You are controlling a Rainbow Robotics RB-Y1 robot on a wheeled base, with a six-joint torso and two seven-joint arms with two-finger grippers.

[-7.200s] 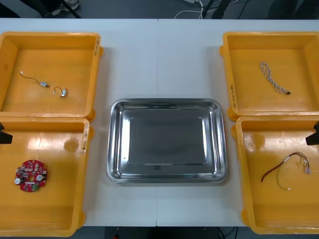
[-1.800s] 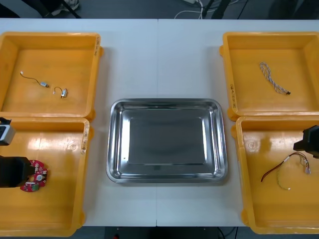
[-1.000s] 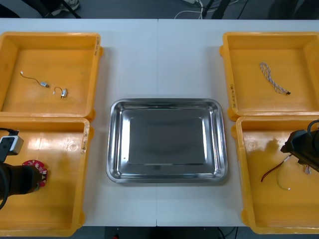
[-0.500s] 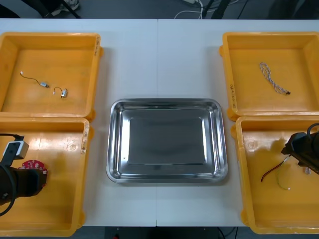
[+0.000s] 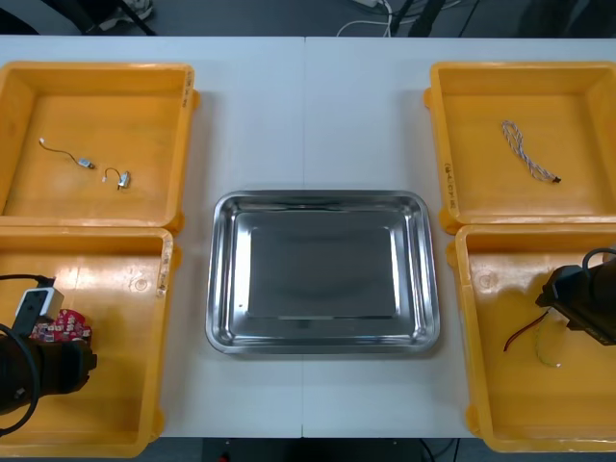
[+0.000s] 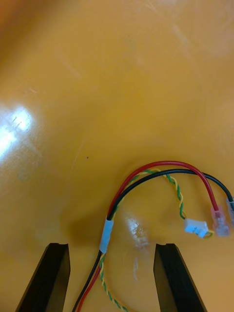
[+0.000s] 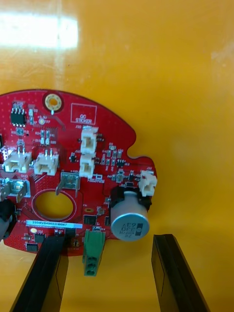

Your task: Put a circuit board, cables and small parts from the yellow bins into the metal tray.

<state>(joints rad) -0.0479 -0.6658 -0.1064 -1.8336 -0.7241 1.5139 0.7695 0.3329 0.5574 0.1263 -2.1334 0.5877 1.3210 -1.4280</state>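
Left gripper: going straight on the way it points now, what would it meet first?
Probably the circuit board: the left gripper points at its near edge, open fingers flanking the green connector. The bin floor lies beneath; depth is hard to judge.

Counter [image 5: 250, 125]: light surface, one seam [image 5: 304, 96] running midway between left pincer [image 7: 108, 242] and right pincer [image 6: 112, 247]. Dark floor [image 5: 289, 14] beyond the far edge, well apart from both pincers, with loose cords [image 5: 404, 14].

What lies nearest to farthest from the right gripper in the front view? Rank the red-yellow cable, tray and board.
1. Red-yellow cable, in the near right bin, at the right gripper.
2. Tray, mid-table.
3. Board, in the near left bin, at the left gripper.
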